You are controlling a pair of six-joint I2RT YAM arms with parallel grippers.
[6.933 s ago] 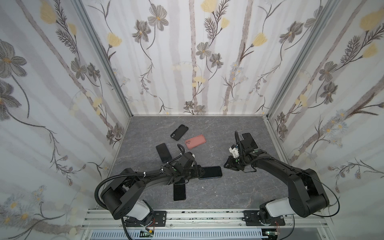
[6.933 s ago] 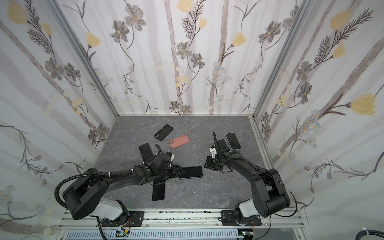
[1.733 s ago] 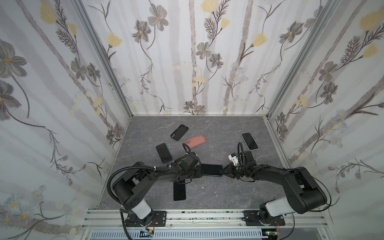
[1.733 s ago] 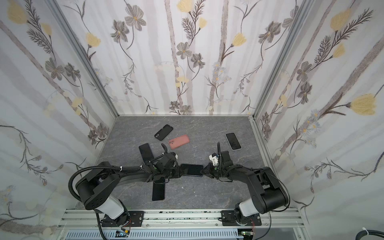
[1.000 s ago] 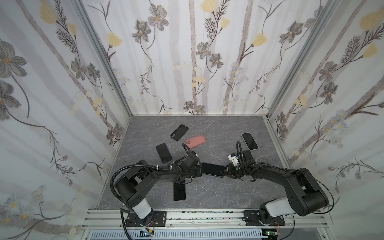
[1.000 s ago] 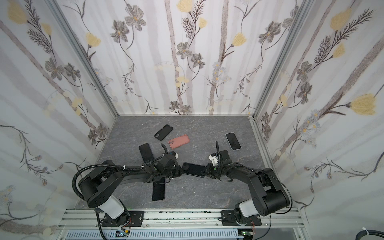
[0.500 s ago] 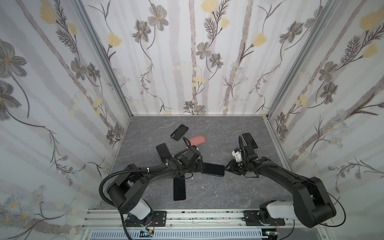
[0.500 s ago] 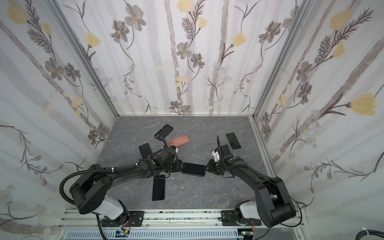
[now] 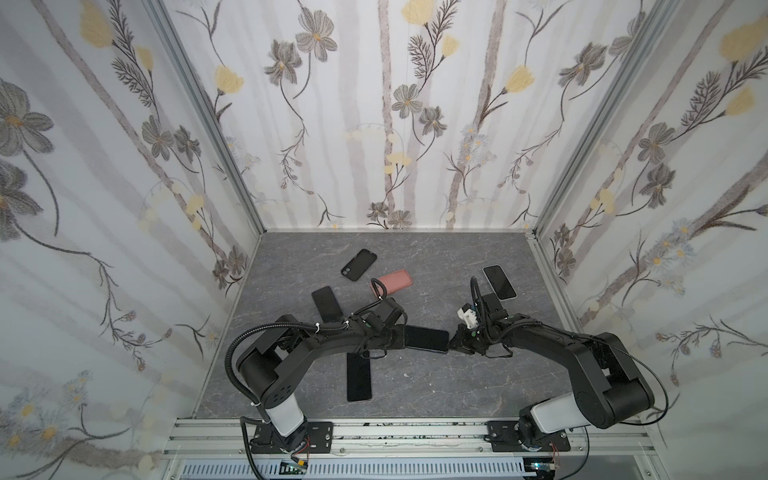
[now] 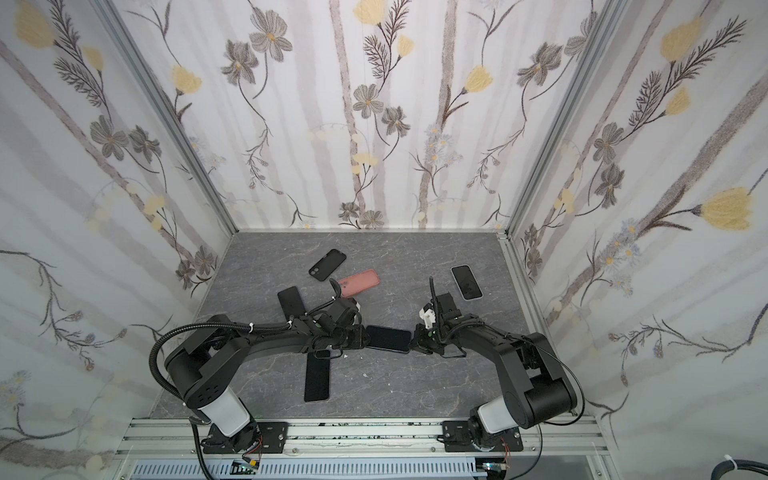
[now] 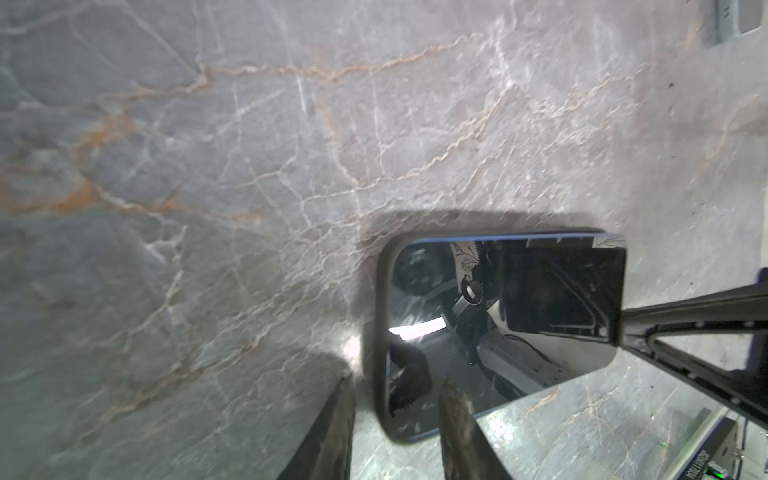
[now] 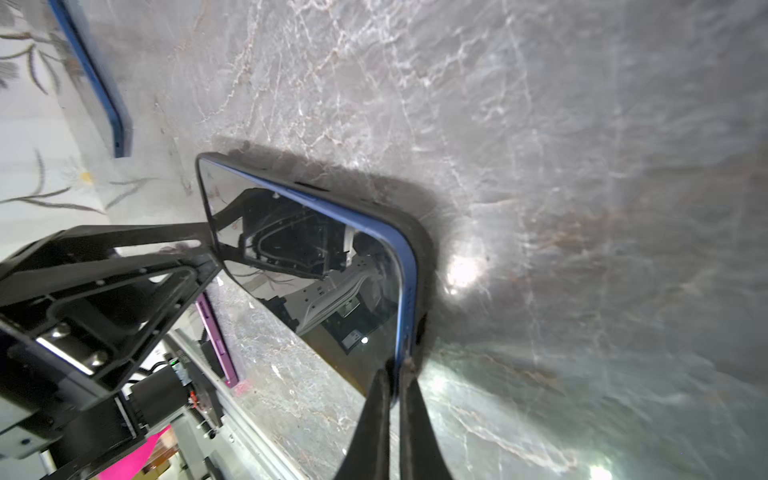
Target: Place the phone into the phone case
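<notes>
On the grey veined table (image 9: pixel 415 257), the leftmost items are a black phone (image 9: pixel 326 303) lying flat and, nearer the front edge, a longer black phone (image 9: pixel 358 377). Behind them sit a spare black case (image 9: pixel 357 265) and a pink case (image 9: pixel 391 281), near each other but apart.

The left gripper (image 9: pixel 400 337) reaches low over the table to the left end of the phone (image 9: pixel 428 338). In the left wrist view its fingers (image 11: pixel 332 436) stand partly open and straddle that end. One rests outside the rim with a sliver of table showing between, and the other lies over the glass, so nothing is clamped.

The phone lies screen up at mid-table, between the two grippers. Its blue edge sits inside the black phone case (image 11: pixel 379 332); whether it is fully seated cannot be told.

At the phone's right end the right gripper (image 9: pixel 454 341) is closed tight, its fingertips (image 12: pixel 380 399) together against the blue corner. Whether they pinch the rim is unclear. Farthest right, a white-rimmed phone (image 9: pixel 499 281) lies apart near the wall.
</notes>
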